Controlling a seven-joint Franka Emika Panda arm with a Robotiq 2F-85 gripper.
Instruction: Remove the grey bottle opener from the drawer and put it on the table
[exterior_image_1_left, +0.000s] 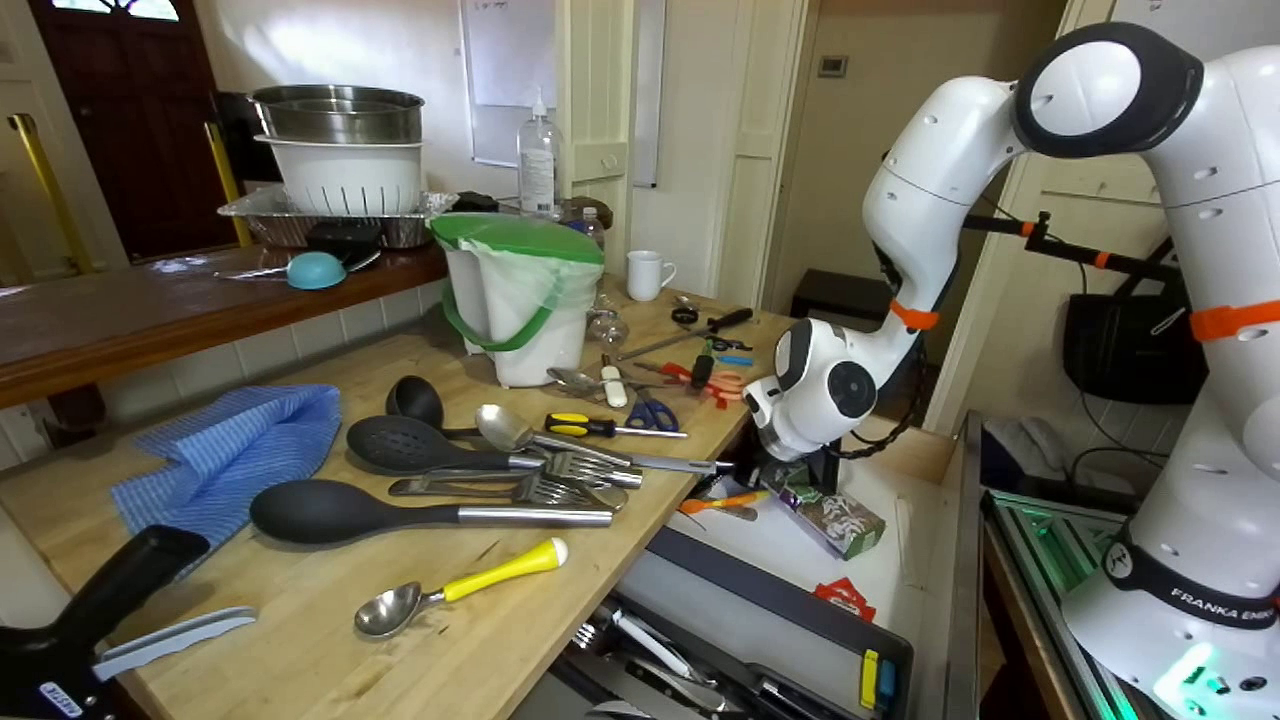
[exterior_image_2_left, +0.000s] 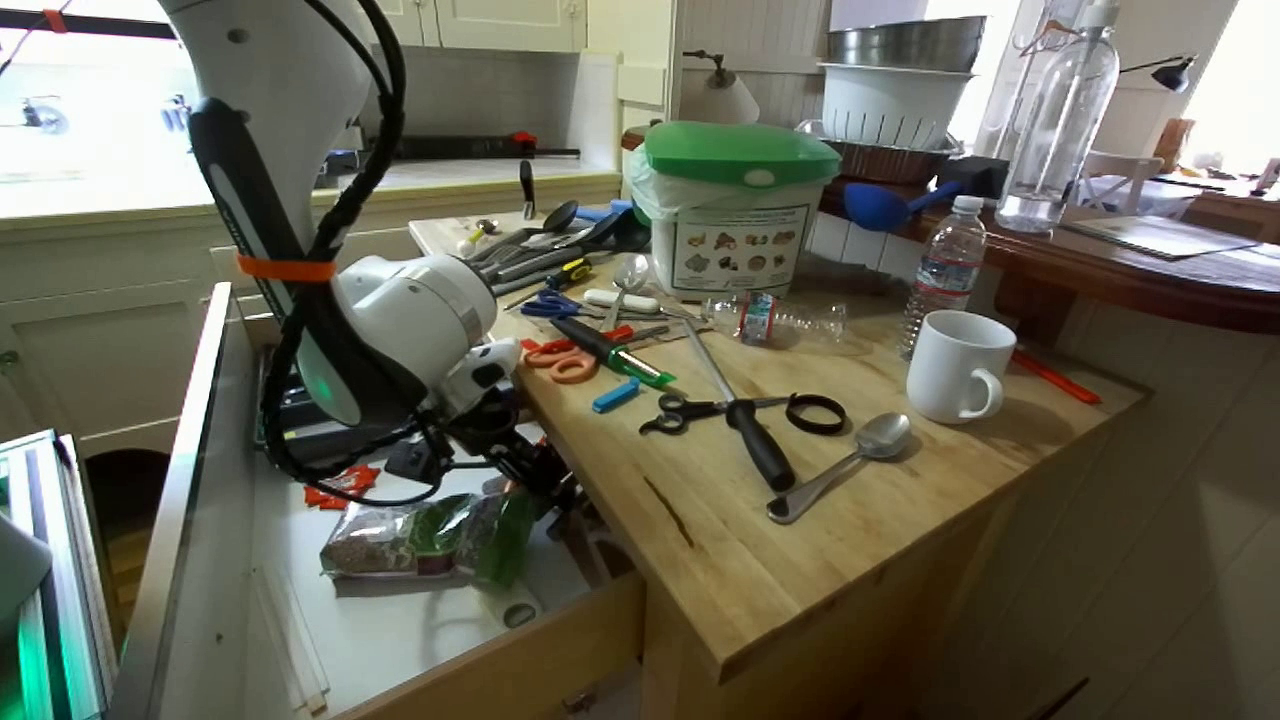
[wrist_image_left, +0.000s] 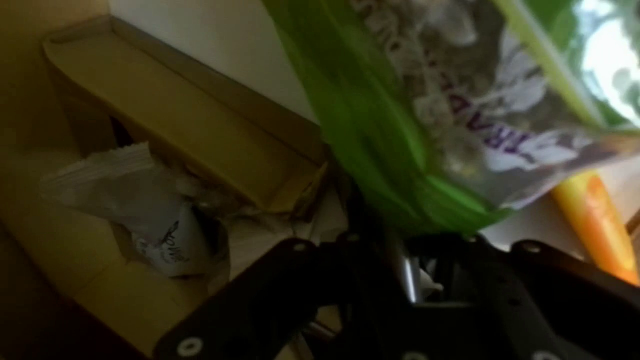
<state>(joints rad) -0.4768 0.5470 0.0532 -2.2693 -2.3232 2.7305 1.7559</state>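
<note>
While the table (exterior_image_1_left: 450, 655) lies left in an exterior view, the gripper (wrist_image_left: 410, 245) is in the drawer (exterior_image_1_left: 790, 562), deep in shadow, spread or pinching I cannot tell, just beside a bag (exterior_image_1_left: 845, 522); the opener I cannot make out.

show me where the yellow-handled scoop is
In an exterior view, the yellow-handled scoop lies on the table, low and left of centre, just below the large black spoon.

From opposite ends of the long light-wood worktop (exterior_image_1_left: 450, 660), both exterior views looked down, sharing it and the wide, pale-sided wooden drawer (exterior_image_2_left: 560, 655), and into that, up close, peered the wrist view!
</note>
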